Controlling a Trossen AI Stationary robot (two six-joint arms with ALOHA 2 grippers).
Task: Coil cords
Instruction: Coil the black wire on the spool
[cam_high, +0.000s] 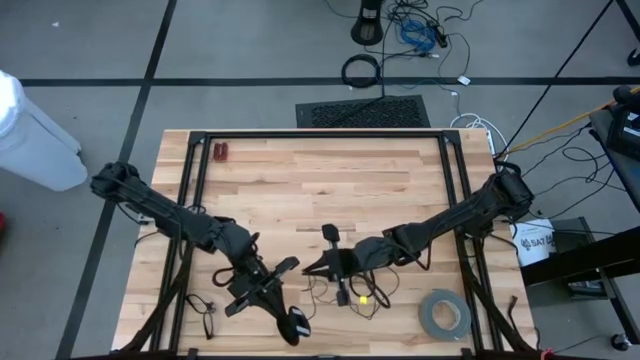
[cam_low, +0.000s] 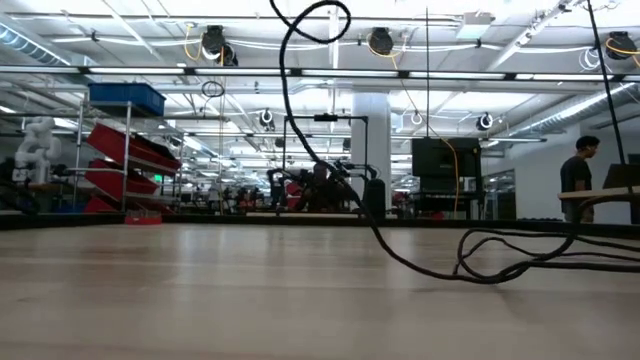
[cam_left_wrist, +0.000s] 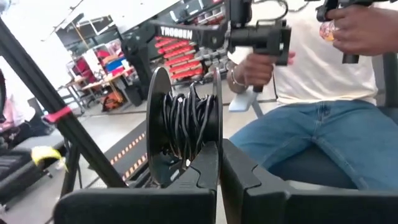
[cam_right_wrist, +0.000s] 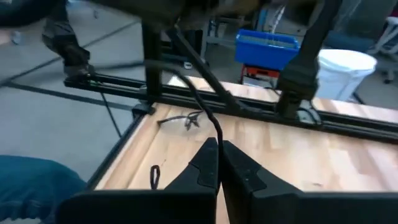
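A thin black cord is partly wound on a black spool (cam_left_wrist: 186, 124), which my left gripper (cam_left_wrist: 219, 155) is shut on near the table's front edge (cam_high: 297, 322). The cord's loose strands (cam_high: 355, 290) lie on the wood between the arms, with a yellow bit among them. They also show in the low view (cam_low: 480, 262), where one strand rises off the table. My right gripper (cam_right_wrist: 219, 146) is shut on the cord just right of the left gripper (cam_high: 318, 266). My left gripper pinches the rim of one spool flange (cam_left_wrist: 208, 163) between its two fingers. The fingers point about level toward the table's near edge. The spool stands on edge beyond the fingertips, with the wound cord on its hub (cam_left_wrist: 186, 121). My right gripper pinches one strand of the cord (cam_right_wrist: 216, 132) at its fingertips. The fingers come from the table's right, slanting down toward the left. From the fingers the strand runs up and away toward the left arm, clear of the wood.
A grey tape roll (cam_high: 444, 313) lies at the front right. A small cord scrap (cam_high: 203, 308) lies at the front left, and red items (cam_high: 220, 152) lie at the far left. A seated person (cam_left_wrist: 323, 124) faces the near edge.
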